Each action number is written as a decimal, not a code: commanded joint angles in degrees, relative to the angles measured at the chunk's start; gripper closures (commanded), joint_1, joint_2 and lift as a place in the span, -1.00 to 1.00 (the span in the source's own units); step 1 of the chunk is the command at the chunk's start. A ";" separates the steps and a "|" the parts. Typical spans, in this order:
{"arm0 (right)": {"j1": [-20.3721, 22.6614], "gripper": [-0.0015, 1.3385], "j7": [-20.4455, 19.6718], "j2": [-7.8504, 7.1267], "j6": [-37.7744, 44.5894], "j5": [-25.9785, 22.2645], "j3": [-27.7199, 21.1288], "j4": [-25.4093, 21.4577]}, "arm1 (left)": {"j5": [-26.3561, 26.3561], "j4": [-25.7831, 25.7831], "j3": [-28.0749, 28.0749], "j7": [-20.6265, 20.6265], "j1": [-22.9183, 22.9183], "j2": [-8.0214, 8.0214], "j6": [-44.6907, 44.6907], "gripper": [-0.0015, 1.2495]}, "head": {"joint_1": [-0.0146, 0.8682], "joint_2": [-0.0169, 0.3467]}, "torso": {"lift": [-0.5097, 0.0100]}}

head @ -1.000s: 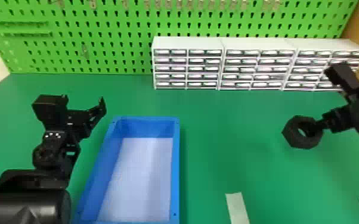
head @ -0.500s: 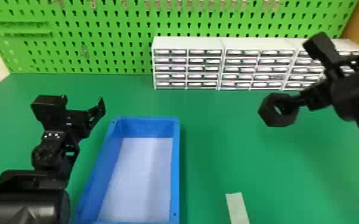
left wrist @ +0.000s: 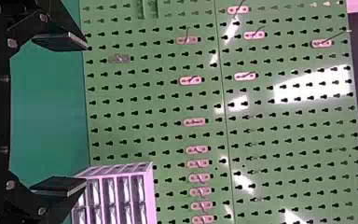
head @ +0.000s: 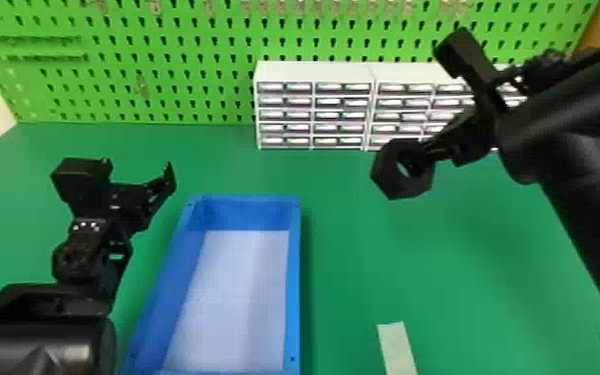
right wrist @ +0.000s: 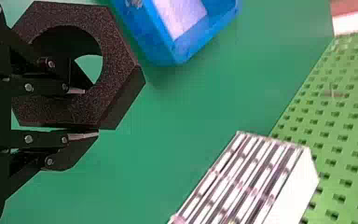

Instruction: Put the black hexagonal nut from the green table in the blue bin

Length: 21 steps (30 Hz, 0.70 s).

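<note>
Find the black hexagonal nut (head: 388, 185) held up off the table (head: 359, 249), to the right of the blue bin (head: 294, 279) in the head view and outside its rim. Pinched by one side of the ring in the right end effector (right wrist: 89, 112), with one finger reaching into the bore and the other lying along an outer flat. Leave the left end effector (left wrist: 86, 114) parked on the bin's other side, its fingers spread and holding nothing.

Looks stiff and thick-walled, with a grainy, matt skin. Probably light for its bulk, more like moulded or printed plastic than solid steel, though impossible to weigh by eye. Should give fair friction and take a firm squeeze without denting; hardly fragile.

Keep hold of the wall between bore and flat, a sound place for two flat fingers. Expect some swing or twist, being gripped at one edge with most of the ring hanging free. Carry smoothly, and avoid knocking the overhanging side on the rim. For any fresh grasp, take the same wall again, or span two opposite flats if wide enough to reach.

Next, bring over the bin's pale floor, lower well inside, then part the fingers gently. Draw the inner finger straight out of the bore, so as not to hook the ring and drag or lift it again.
</note>
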 commanded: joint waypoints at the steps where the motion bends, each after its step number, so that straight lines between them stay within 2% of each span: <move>1: -1.01 0.38 0.00 1.36 -0.59 -1.33 1.77 -0.05 | -0.09 0.09 -0.09 0.00 -0.09 0.00 0.08 -0.61 | 0.59 -0.62 | 0.59; 11: -1.80 0.38 -1.32 4.96 -1.73 -3.44 3.09 -0.05 | -0.18 0.00 0.00 0.00 -0.18 0.09 0.17 -0.61 | 0.59 -0.62 | 0.59; 21: -2.94 0.38 -4.04 7.60 -3.22 -7.04 6.17 1.80 | -0.18 0.00 0.18 0.00 0.00 0.09 0.17 -0.61 | 0.59 -0.62 | 0.59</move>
